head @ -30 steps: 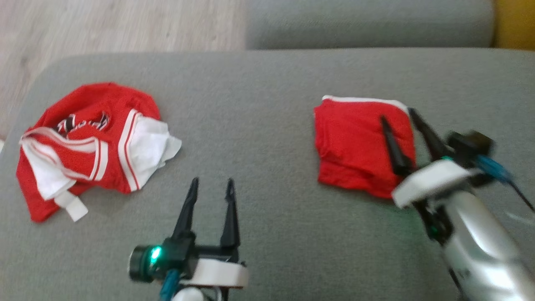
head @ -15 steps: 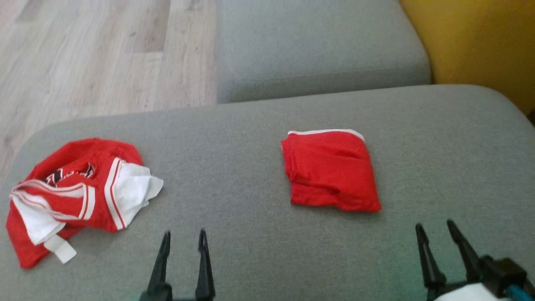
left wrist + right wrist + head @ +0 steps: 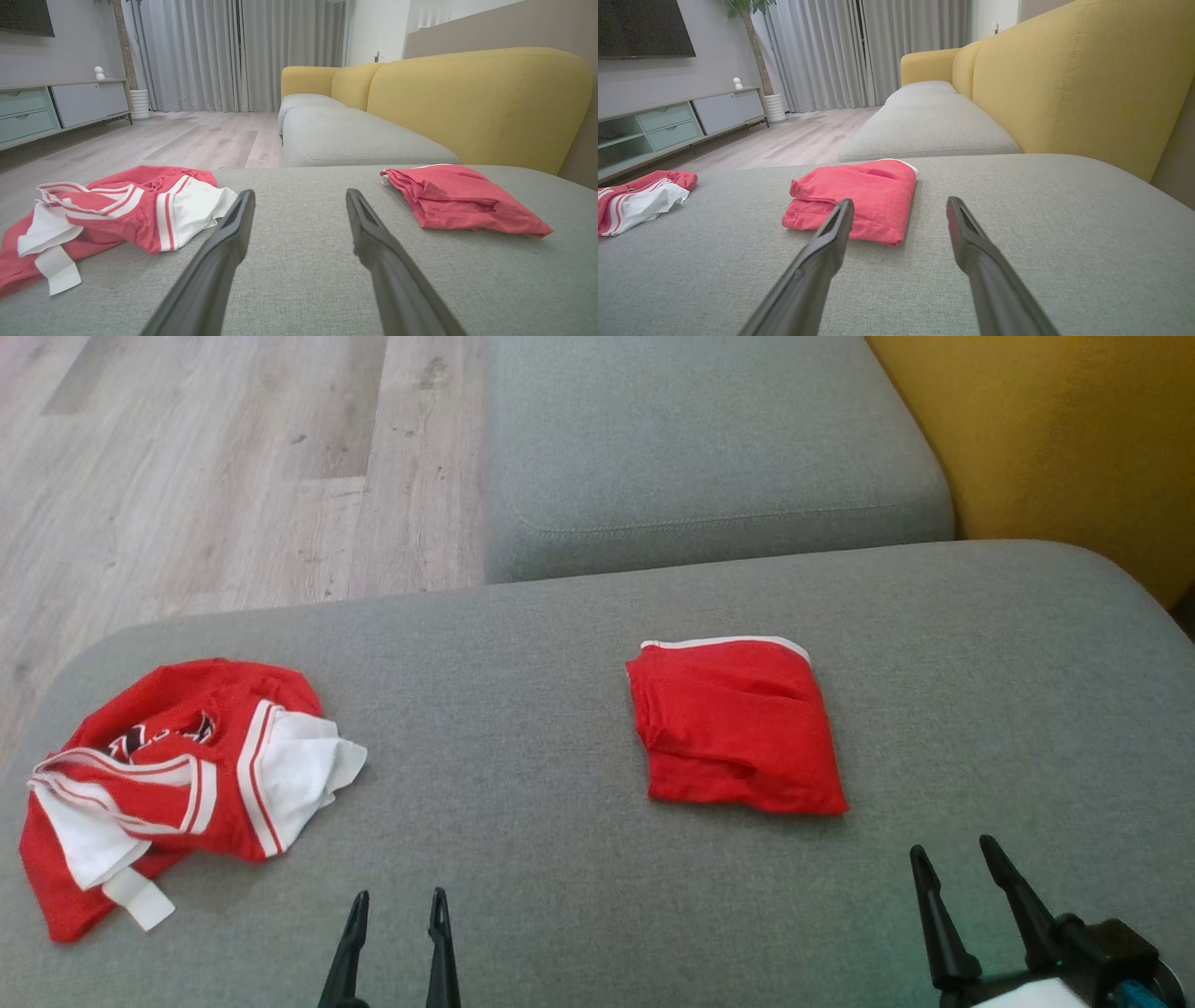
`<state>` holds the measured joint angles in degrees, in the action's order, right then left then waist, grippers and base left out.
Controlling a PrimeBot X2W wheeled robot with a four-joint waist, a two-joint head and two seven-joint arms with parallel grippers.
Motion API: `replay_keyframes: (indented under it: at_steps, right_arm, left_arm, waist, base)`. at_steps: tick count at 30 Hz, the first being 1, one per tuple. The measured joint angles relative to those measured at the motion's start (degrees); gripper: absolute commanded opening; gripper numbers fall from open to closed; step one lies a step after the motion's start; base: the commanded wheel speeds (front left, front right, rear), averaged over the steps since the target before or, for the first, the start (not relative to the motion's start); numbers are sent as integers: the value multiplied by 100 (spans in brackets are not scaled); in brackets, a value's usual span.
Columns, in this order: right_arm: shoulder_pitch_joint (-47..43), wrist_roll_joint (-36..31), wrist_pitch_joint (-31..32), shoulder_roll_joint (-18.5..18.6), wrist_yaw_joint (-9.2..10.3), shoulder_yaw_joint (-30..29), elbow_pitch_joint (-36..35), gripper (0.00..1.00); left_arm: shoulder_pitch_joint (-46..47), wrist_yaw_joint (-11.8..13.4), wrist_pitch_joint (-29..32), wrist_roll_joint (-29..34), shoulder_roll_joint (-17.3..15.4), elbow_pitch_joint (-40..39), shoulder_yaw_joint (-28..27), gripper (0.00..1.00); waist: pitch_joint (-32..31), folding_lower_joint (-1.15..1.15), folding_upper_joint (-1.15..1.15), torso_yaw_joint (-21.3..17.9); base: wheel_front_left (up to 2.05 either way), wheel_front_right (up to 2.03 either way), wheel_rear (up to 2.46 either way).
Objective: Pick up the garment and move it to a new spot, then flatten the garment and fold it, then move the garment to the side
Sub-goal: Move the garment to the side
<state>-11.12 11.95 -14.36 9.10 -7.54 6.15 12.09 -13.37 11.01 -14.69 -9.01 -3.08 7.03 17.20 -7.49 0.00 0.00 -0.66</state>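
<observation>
**Head view.** The left gripper and right gripper sit at the near edge of the grey seat cushion. Both have their jaws spread wide and hold nothing. A folded red garment lies flat right of the cushion's middle, ahead of the right gripper and apart from it. A crumpled red-and-white garment is heaped at the cushion's left end, well apart from the folded one.

**Left wrist view.** The parted fingers point at bare cushion between the two garments. The crumpled one is off to the left and the folded one to the right. Neither is touched.

**Right wrist view.** The folded garment lies just beyond the left finger's tip, with open cushion ahead and the yellow backrest on the right.

**Step in hand, as judged.** The folded piece looks finished and set aside, so the heap is probably the next to be picked up. The left gripper should come down on it from above and pinch a raised ridge of the red cloth, not the loose white tab. It should lift the whole heap clear before carrying it to the bare middle, well away from the folded piece.
</observation>
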Motion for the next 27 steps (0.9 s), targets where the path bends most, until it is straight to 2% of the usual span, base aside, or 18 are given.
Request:
replay_keyframes:
  at_steps: [27]
  right_arm:
    - [2, 66, 0, 15, 0, 97, -1, 100]
  left_arm:
    - [5, 15, 0, -20, 0, -4, 33, 100]
  waist:
    - [203, 1, 0, 76]
  base:
    - [0, 0, 0]
